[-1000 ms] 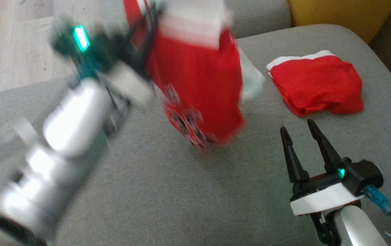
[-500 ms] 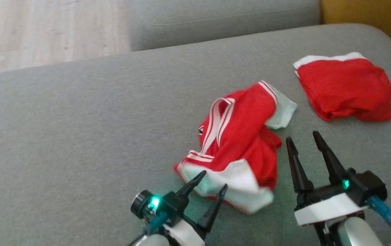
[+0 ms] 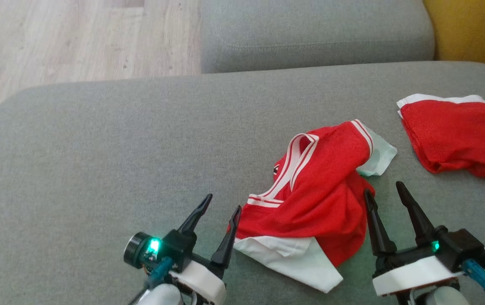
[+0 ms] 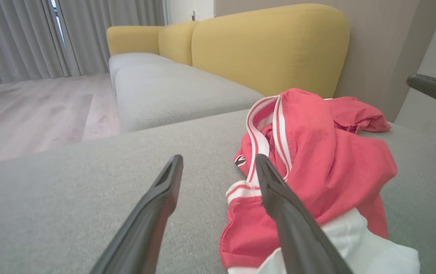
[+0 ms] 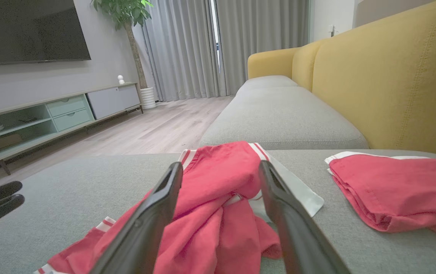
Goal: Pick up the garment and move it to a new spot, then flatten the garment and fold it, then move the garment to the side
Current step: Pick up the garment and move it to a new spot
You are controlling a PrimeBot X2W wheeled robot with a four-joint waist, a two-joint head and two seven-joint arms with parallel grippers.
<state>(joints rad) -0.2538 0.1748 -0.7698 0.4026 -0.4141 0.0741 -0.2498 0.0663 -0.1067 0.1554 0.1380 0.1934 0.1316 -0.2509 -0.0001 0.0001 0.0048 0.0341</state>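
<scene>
Garment: red garment (image 3: 310, 190) with white striped trim, lying crumpled and partly doubled over itself.
Where: on the grey seat cushion (image 3: 98, 169), close to its near edge and right of the middle, between the two grippers.
Left gripper (image 3: 223, 202): jaws spread wide and empty, with the right finger just beside the garment's white hem band (image 3: 293, 258).
Right gripper (image 3: 383, 189): jaws wide apart, holding nothing, at the garment's right edge.
Handling: probably light, limp and thin. It should drape and bunch when lifted, and nothing about it looks fragile.
Hold points: the white hem band's two ends look best, one per gripper, so that it hangs flat.
Nearby: a folded red cloth (image 3: 458, 135) lies apart, towards the cushion's right edge.
</scene>
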